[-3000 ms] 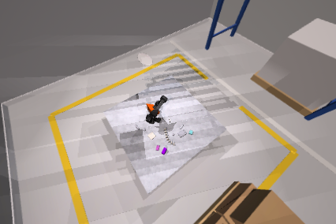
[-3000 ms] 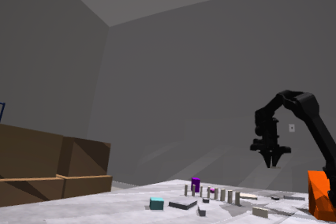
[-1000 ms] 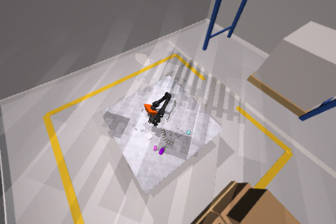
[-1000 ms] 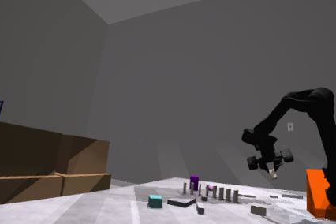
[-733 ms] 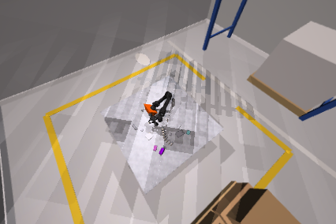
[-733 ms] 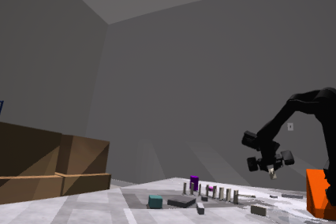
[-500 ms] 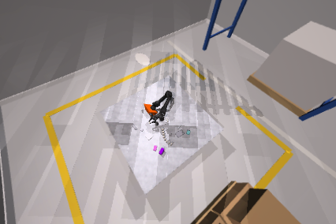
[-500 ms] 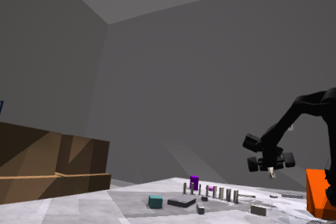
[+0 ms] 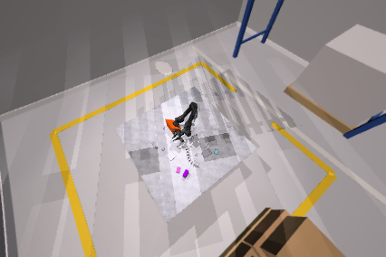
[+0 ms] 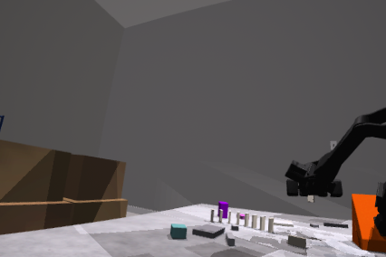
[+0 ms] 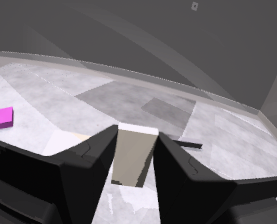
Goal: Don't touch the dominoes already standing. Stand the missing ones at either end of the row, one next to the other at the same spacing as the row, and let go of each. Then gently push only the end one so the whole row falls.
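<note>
A row of several slim beige dominoes (image 9: 189,157) (image 10: 255,222) stands upright on the floor mat in a gentle curve. My gripper (image 9: 178,138) (image 11: 136,134) is shut on a beige domino (image 10: 311,198) (image 11: 134,159). It holds the domino in the air, to the right of the row's near end in the exterior view, clear of the row. The domino's broad beige face shows between the fingers in the wrist view, with a thin pale strip at its top end. A grey-beige block (image 10: 297,241) lies low on the mat below the arm; I cannot tell if it is a domino.
A purple block (image 9: 186,173) (image 10: 223,209) and a pink block (image 9: 178,170) (image 11: 5,118) are beyond the row. A teal block (image 9: 217,152) (image 10: 178,231), a dark flat box (image 10: 208,231) and a small grey block (image 10: 230,239) are beside it. A dark bar (image 10: 335,225) lies near the orange base (image 10: 363,226).
</note>
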Robot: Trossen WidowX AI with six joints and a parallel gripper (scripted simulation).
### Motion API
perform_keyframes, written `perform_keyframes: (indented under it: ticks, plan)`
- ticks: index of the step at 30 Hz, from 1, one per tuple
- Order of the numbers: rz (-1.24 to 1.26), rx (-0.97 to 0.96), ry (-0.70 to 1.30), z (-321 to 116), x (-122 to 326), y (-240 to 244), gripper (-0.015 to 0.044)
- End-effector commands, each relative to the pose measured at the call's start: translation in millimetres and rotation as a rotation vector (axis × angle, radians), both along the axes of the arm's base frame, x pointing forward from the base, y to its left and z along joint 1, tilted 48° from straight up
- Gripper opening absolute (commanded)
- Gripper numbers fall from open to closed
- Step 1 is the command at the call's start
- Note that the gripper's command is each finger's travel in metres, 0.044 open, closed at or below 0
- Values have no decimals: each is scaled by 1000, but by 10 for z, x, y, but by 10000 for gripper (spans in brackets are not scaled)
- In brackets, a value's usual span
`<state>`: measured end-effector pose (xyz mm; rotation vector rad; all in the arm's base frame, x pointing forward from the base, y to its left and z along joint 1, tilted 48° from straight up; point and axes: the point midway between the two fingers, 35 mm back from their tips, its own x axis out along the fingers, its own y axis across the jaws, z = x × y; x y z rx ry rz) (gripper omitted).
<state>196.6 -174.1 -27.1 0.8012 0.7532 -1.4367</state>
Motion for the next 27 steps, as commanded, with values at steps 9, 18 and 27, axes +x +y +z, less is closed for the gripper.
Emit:
perform_keyframes:
  ticks: [9,18,27]
  plan:
    - [-19,-74,-55,50,-36,41,107]
    - [-19,-74,-55,50,-36,41,107]
    - [-19,-66,-55,-71,16,155,107]
